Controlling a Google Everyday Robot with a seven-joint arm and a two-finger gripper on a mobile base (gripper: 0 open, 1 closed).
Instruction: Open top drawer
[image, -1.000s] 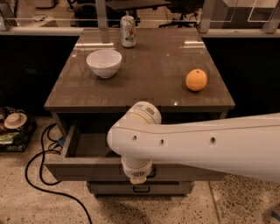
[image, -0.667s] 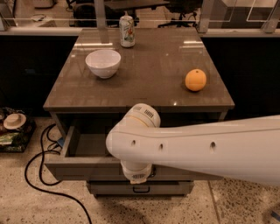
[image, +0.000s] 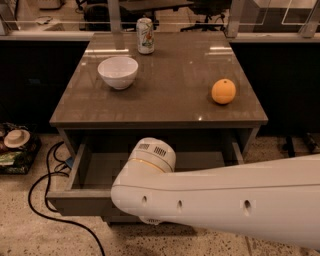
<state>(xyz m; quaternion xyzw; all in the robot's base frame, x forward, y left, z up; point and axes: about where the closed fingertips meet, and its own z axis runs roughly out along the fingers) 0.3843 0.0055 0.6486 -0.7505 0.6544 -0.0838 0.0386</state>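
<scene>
The top drawer (image: 75, 204) under the brown table top stands pulled out toward me. Its grey front panel and the shallow tray inside (image: 102, 170) show on the left. My white arm (image: 220, 200) crosses the lower right of the camera view, and its round wrist (image: 151, 156) hangs over the middle of the open drawer. My gripper (image: 149, 220) is down at the drawer front, almost wholly hidden behind the arm. The drawer's handle is hidden too. The lower drawers are covered by the open drawer and the arm.
On the table top (image: 170, 95) stand a white bowl (image: 118, 71) at the back left, a drink can (image: 145, 35) behind it, and an orange (image: 223, 91) at the right. A black cable (image: 50, 200) lies on the floor at the left, next to clutter (image: 16, 142).
The drawer front has come a little further out toward me, and my arm and wrist have drawn back with it. The things on the table have not moved.
</scene>
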